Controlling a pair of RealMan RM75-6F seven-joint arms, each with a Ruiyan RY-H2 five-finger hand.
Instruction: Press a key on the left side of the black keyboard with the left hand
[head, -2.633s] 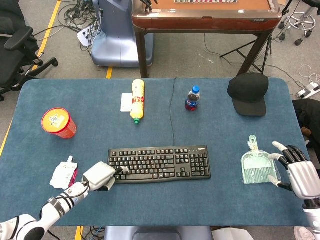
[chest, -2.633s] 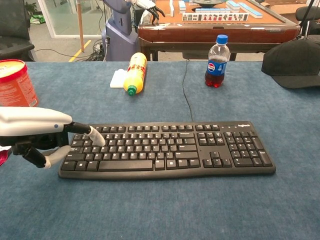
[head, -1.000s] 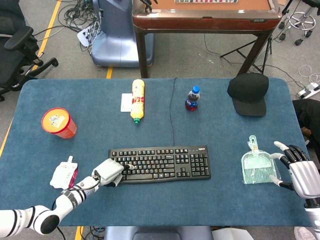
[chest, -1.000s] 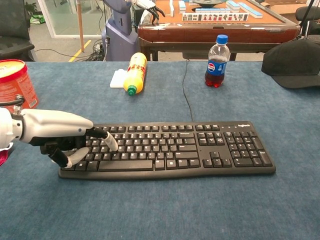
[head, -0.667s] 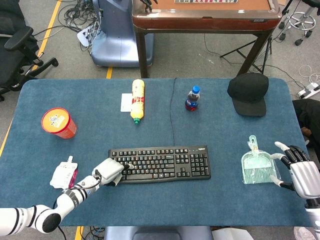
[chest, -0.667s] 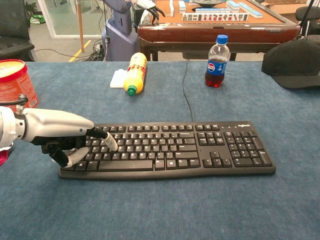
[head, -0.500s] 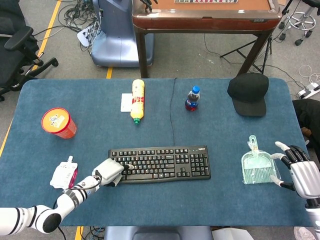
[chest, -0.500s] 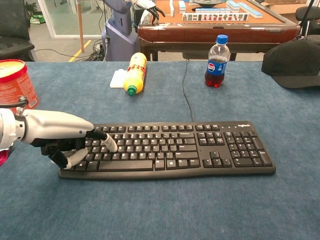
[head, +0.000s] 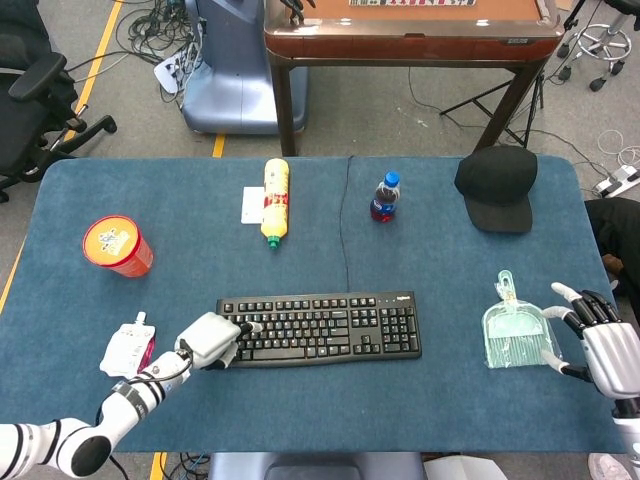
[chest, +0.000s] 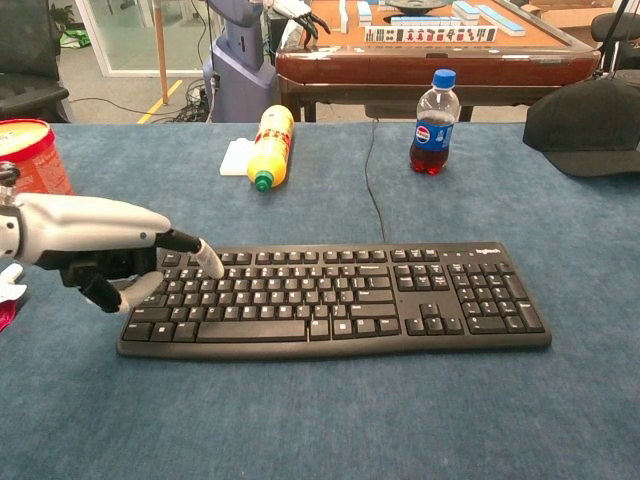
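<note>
Since the earlier frames the left hand (chest: 100, 250) has shifted a little at the left end of the black keyboard (chest: 335, 297); its one outstretched finger (chest: 205, 258) now hangs over the upper left keys, and whether its tip touches a key cannot be told. Its other fingers are curled under the palm, holding nothing. In the head view the left hand (head: 210, 341) covers the keyboard's (head: 320, 327) left edge. The keyboard lies at the near middle of the blue table (head: 300, 240). Well to the right of the keyboard, the right hand (head: 605, 350) rests with fingers spread and empty, just beside a pale green dustpan (head: 517, 335). Left of the keyboard lies a white pouch (head: 128, 347).
</note>
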